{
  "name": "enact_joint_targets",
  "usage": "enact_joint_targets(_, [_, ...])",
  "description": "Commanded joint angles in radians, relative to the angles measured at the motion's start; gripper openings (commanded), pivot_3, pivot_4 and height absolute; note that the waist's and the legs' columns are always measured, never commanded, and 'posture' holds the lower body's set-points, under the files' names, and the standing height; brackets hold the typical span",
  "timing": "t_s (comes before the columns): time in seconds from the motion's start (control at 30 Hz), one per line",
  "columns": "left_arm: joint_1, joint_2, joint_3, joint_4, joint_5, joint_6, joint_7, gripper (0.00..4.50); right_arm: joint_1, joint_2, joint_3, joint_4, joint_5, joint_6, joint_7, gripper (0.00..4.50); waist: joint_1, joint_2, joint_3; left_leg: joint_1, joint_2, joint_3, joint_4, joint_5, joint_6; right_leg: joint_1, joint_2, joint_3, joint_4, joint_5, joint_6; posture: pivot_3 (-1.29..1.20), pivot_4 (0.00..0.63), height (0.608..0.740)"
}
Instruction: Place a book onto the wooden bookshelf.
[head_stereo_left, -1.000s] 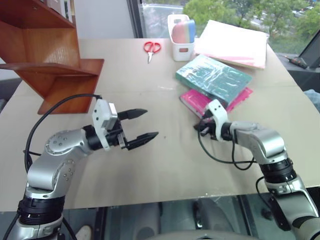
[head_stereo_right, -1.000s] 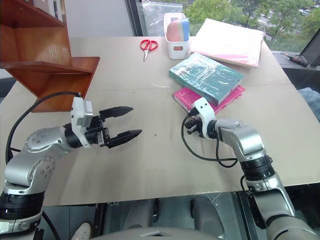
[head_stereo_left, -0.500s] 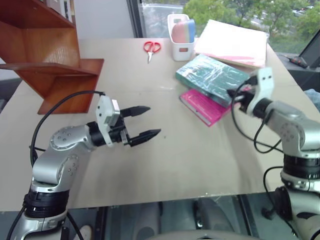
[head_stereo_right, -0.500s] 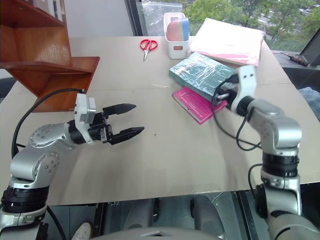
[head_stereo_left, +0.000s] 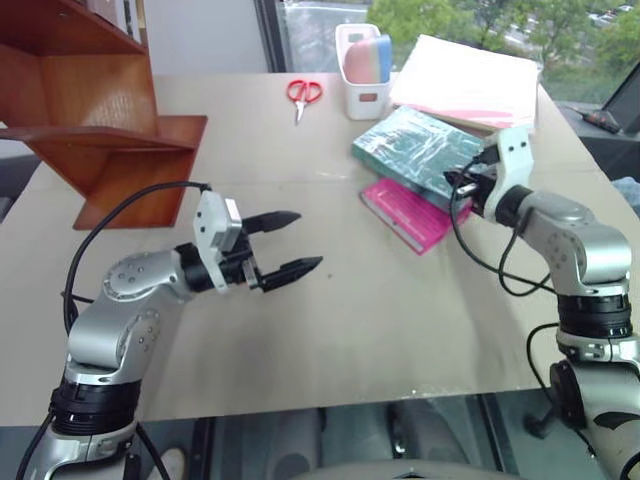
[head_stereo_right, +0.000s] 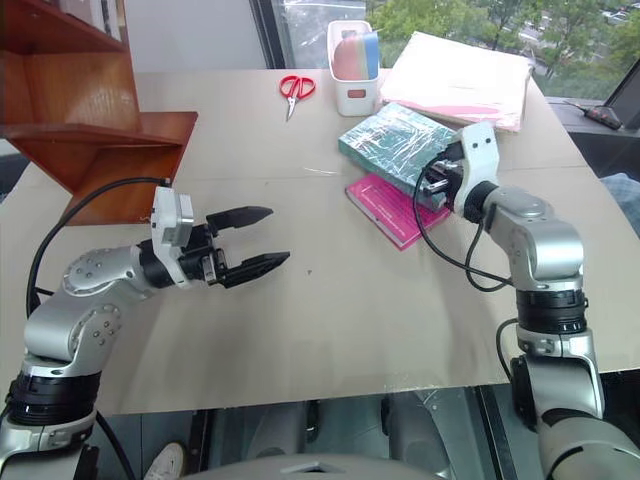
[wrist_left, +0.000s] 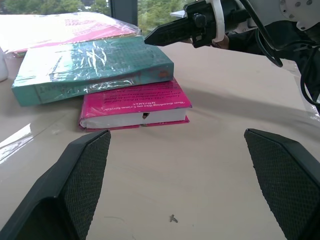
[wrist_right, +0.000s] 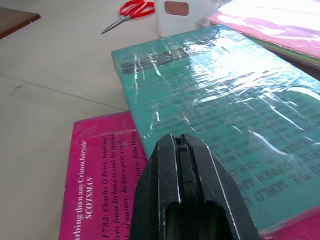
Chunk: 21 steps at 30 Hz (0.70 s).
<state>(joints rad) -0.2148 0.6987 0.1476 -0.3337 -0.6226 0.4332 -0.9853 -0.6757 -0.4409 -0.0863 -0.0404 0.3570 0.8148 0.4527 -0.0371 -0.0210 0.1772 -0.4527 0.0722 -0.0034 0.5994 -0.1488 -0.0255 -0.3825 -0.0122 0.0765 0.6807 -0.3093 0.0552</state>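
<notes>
I see the book (head_stereo_left: 425, 152) lying on the pink book (head_stereo_left: 412, 213) at far right, my right gripper (head_stereo_right: 432, 184) pinched together at its near edge, my left gripper (head_stereo_left: 288, 244) spread apart mid-table.

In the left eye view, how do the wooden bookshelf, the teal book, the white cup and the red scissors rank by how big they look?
1. wooden bookshelf, largest, though partly cut off by the frame
2. teal book
3. white cup
4. red scissors, smallest

The cup and scissors lie farther back, so they may look a bit smaller than they are.
</notes>
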Motion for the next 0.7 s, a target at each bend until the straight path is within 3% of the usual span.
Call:
enact_joint_targets(0.03, [0.006, -0.001, 0.016, -0.048, -0.017, -0.003, 0.012, 4.5, -0.066, 0.002, -0.004, 0.072, -0.034, -0.063, -0.019, 0.54, -0.001, 0.0, 0.0, 0.0, 0.0, 0.0, 0.0, 0.0, 0.0, 0.0, 0.0, 0.0, 0.0, 0.0, 0.0, 0.0, 0.15, 0.74])
enact_joint_targets(0.1, [0.004, -0.004, 0.01, -0.049, -0.017, -0.001, 0.016, 4.5, -0.126, 0.017, 0.016, 0.202, -0.096, -0.128, -0.068, 1.31, -0.005, 0.0, 0.0, 0.0, 0.0, 0.0, 0.0, 0.0, 0.0, 0.0, 0.0, 0.0, 0.0, 0.0, 0.0, 0.0, 0.15, 0.74])
enact_joint_targets(0.3, [-0.01, -0.005, 0.004, -0.047, -0.017, 0.003, 0.019, 4.5, -0.304, 0.034, 0.163, 0.699, -0.284, -0.279, -0.052, 1.31, -0.004, 0.0, 0.0, 0.001, 0.0, 0.0, -0.001, 0.0, 0.0, 0.0, 0.001, 0.0, 0.001, 0.0, 0.0, 0.0, 0.15, 0.74])
enact_joint_targets(0.4, [0.003, -0.002, 0.016, -0.061, -0.021, 0.006, 0.025, 4.5, -0.29, 0.019, 0.251, 0.802, -0.317, -0.282, 0.13, 1.31, -0.004, -0.002, -0.001, 0.002, 0.0, 0.001, -0.001, 0.0, 0.0, 0.001, 0.0, 0.0, 0.0, 0.0, 0.0, 0.0, 0.15, 0.74])
enact_joint_targets(0.53, [0.026, 0.001, 0.028, -0.081, -0.027, 0.01, 0.037, 4.5, -0.239, -0.01, 0.287, 0.743, -0.32, -0.257, 0.267, 1.31, -0.003, -0.006, -0.006, 0.005, 0.0, -0.001, 0.0, 0.0, 0.0, 0.005, 0.0, -0.001, -0.001, 0.0, 0.0, 0.0, 0.15, 0.74])
enact_joint_targets(0.7, [0.057, -0.001, 0.041, -0.101, -0.033, 0.014, 0.052, 4.5, -0.038, -0.06, 0.296, 0.298, -0.225, -0.015, 0.347, 1.31, 0.004, -0.009, -0.015, 0.005, 0.001, -0.003, 0.0, 0.0, 0.0, 0.006, 0.0, -0.003, 0.0, 0.0, 0.0, 0.0, 0.15, 0.74])
